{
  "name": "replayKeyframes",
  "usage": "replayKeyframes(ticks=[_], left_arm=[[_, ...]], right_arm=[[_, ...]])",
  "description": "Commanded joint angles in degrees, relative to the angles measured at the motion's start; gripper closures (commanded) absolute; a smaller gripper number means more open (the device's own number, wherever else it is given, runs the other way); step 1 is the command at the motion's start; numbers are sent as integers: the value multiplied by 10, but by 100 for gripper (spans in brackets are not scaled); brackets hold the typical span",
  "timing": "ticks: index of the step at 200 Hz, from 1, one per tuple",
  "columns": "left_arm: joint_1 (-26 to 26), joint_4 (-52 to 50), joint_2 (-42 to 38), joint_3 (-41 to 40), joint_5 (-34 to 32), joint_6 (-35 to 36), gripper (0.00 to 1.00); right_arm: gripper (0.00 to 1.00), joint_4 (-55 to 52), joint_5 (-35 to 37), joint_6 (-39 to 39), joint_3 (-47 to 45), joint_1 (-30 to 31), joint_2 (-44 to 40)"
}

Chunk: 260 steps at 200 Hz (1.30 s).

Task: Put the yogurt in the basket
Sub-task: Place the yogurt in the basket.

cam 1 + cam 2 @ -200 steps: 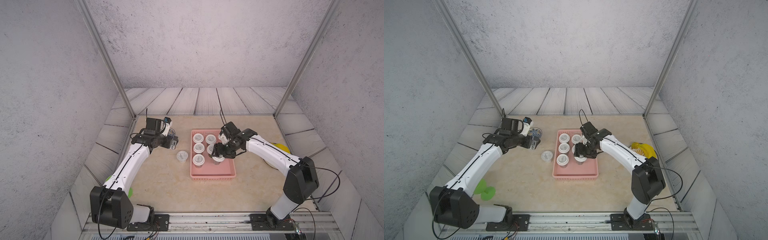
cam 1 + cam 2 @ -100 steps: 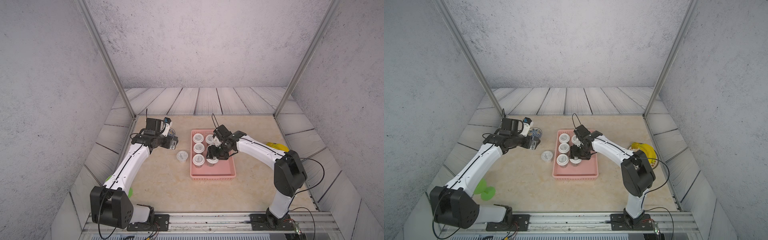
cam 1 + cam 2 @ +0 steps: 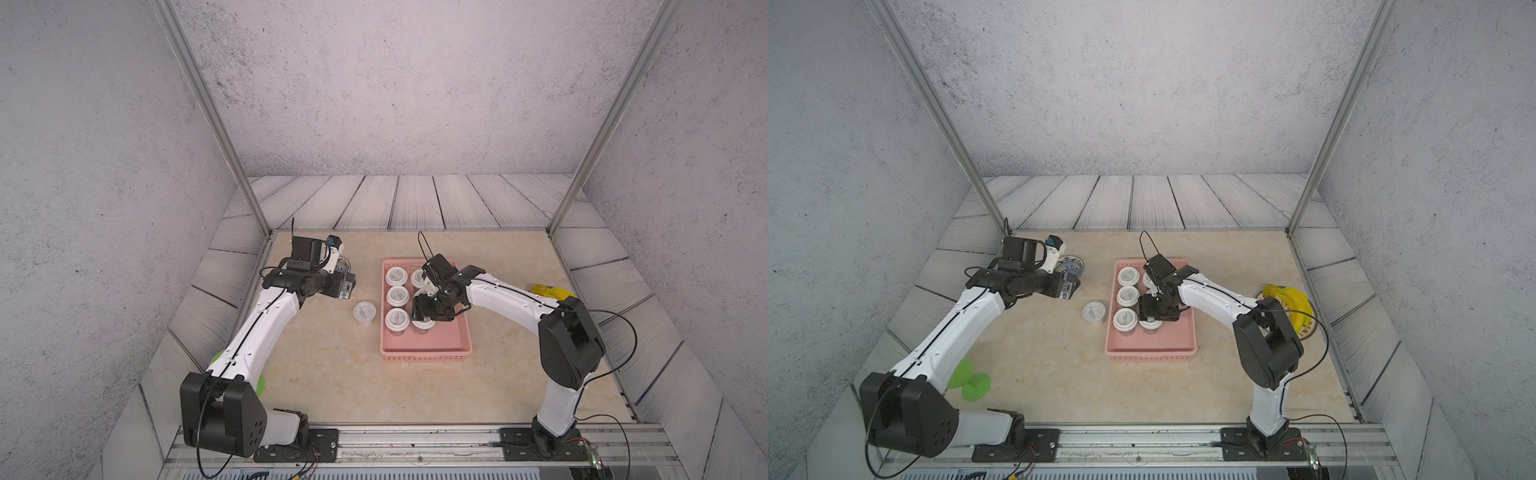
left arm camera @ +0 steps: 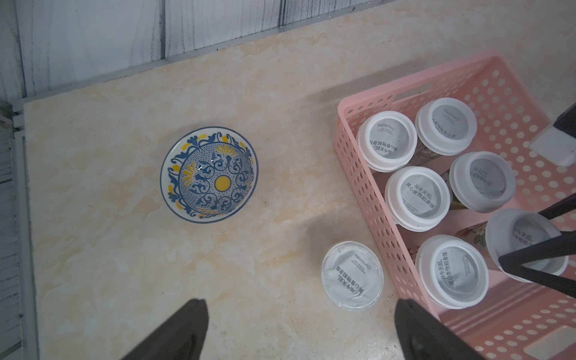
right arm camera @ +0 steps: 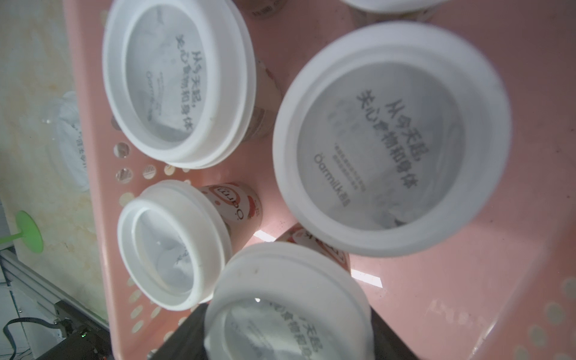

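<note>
A bright green plastic piece (image 3: 971, 380), two round discs on a stem, lies well to the left of the basket (image 3: 428, 353). A glazed round bowl (image 4: 208, 174) with a blue-and-yellow floral pattern sits on the smooth beige marbled table (image 3: 332, 382), also left of the basket, under the left gripper (image 4: 299, 330), whose black fingers (image 4: 174, 333) are spread wide with nothing between them.

One yogurt cup (image 3: 365, 312) stands on the table just outside the basket's left wall; its flat foil lid has grey Chinese print and "Oarmilk".

The basket is pink plastic, rectangular and shallow, with round perforations and a handle slot. Six yogurt cups stand inside in two rows, with ridged white plastic lids (image 5: 177, 84). One cup's side (image 5: 233, 202) reads "Oarm" in red.

The right gripper (image 3: 424, 313) clasps the sixth cup (image 4: 526, 246) in the basket's right row.

Yellow bananas (image 3: 1291, 303) lie on a round plate (image 3: 1308, 330), well right of the basket.
</note>
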Motion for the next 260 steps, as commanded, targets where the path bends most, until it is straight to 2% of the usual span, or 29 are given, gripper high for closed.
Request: replayKeyframes(ticks=[1,134,215,260], left_arm=[[7,7,-8,-7,6,-4,0],[8,7,-8,-6,8,-4,0],[9,8,-7,-6,9,-5,0],[9,8,-7,-7,9,-5,0]], right_arm=[[29,9,20,-7,-10,2,4],[29,32,16,-3,-17,2,28],[20,17,22,-5,-20,3,17],[18,12,23,-4,-21,2,-1]])
